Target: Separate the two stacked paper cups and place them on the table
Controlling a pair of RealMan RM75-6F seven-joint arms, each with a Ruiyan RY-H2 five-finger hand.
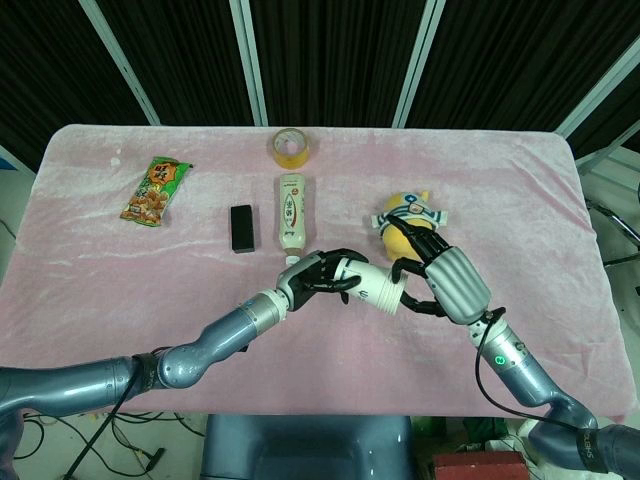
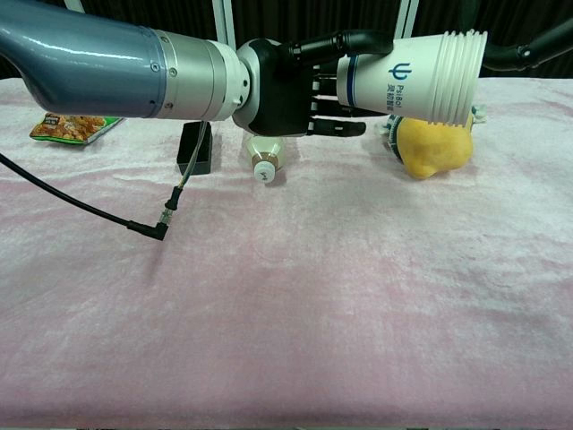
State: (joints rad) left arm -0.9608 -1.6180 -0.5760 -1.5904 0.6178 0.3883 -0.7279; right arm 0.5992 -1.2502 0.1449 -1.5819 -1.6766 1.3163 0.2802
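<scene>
The stacked white paper cups (image 1: pixel 376 288) (image 2: pixel 414 77) lie sideways in the air above the table, rims pointing toward the robot's right. My left hand (image 1: pixel 320 279) (image 2: pixel 285 88) grips them around the base end, fingers wrapped next to the blue logo. My right hand (image 1: pixel 441 276) meets the rim end, with dark fingers (image 1: pixel 411 299) (image 2: pixel 524 52) above and below the stacked rims and touching them. The chest view shows several ridged rims at the mouth. The cup mouths themselves face the right hand.
On the pink tablecloth (image 1: pixel 120 270) lie a green snack bag (image 1: pixel 156 191), a black box (image 1: pixel 241 228), a white bottle (image 1: pixel 291 211), a tape roll (image 1: pixel 290 148) and a yellow plush toy (image 1: pixel 404 214) (image 2: pixel 433 148) just behind the cups. A black cable (image 2: pixel 152 224) dangles from the left arm.
</scene>
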